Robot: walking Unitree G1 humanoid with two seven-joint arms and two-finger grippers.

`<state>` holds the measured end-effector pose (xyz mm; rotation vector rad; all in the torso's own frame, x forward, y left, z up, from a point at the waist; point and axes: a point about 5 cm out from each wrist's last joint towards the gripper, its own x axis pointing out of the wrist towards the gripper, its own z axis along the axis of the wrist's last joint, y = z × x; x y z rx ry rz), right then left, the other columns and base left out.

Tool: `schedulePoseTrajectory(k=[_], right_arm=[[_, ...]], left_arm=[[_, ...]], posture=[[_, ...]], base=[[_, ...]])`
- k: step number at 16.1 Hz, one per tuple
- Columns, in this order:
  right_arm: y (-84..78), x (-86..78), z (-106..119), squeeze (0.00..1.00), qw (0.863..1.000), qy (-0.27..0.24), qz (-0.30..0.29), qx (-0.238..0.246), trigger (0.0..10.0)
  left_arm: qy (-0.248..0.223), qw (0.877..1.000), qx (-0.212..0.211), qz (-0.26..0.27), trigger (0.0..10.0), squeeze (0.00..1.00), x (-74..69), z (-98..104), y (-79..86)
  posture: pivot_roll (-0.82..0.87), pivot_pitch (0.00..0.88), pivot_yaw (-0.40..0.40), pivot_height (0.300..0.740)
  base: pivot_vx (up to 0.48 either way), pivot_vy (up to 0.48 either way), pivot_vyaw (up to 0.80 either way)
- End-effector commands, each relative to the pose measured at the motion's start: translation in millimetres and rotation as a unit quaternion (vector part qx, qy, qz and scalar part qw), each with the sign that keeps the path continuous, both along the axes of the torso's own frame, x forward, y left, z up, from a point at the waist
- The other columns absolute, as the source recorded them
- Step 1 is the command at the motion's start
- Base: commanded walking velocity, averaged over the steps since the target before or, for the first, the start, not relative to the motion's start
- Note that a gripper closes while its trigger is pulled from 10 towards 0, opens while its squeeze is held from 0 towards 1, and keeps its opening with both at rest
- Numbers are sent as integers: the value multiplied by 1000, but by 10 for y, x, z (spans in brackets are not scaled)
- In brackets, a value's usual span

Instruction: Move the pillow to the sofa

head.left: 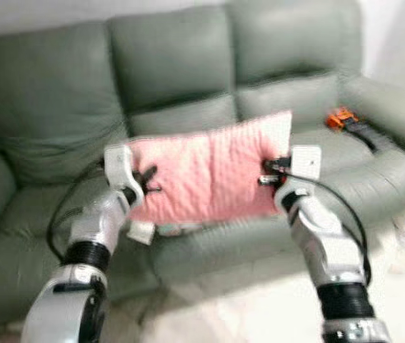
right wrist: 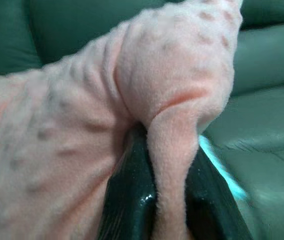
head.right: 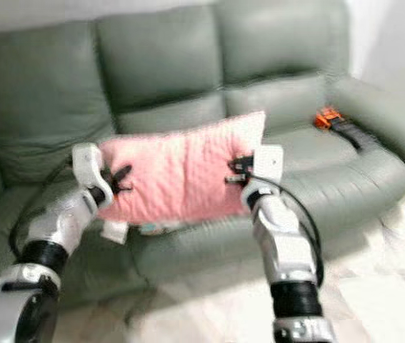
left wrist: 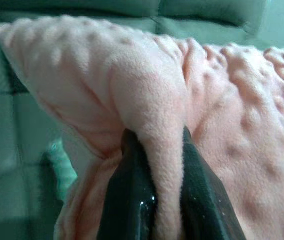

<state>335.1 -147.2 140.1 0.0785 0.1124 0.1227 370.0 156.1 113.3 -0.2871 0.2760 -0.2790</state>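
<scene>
Left pincer clenched on a fold of the pink pillow's left edge, right pincer clenched on a fold of its right edge; I hold it stretched between them at frame centre. It hangs upright before the green sofa, over the seat's front. Upper right, an orange-and-black object lies on the seat.

A grey-green leather sofa with three back cushions stretched across the room, its padded armrest curving forward at the right. A small orange and black object lay on the right seat cushion. Pale floor spread before the sofa, and a light wall rose behind its right end.
</scene>
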Motion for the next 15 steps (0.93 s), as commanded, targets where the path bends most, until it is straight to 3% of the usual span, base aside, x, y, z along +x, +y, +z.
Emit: schedulePoseTrajectory(k=[1, 4, 6, 12, 15], right_arm=[[30, 19, 116, 0, 1000, -23, 5, 2, 10000], [36, 24, 118, 0, 1000, -24, 4, 4, 10000], [39, 23, 117, 0, 1000, -25, 2, 5, 10000], [21, 20, 108, 0, 1000, -24, -1, 6, 10000], [27, 12, 103, 0, 1000, -24, -2, 7, 10000]], left_arm=[[6, 1000, 11, 0, 10000, 0, -17, -34, 16], [12, 1000, 0, -3, 10000, 0, -15, -30, 19], [9, 1000, 25, -9, 10000, 0, -14, -33, 10], [-2, 1000, 21, -7, 10000, 0, -1, 4, -8], [-6, 999, 29, -12, 10000, 0, 0, 15, -3]], posture=[[-114, 0, 63, 740], [-112, 0, 66, 740], [-112, 0, 71, 740], [-112, 0, 72, 740], [-113, 0, 76, 740]], base=[[0, 0, 0], [0, 283, 0], [0, 480, 0], [0, 0, 0], [0, 480, 0]])
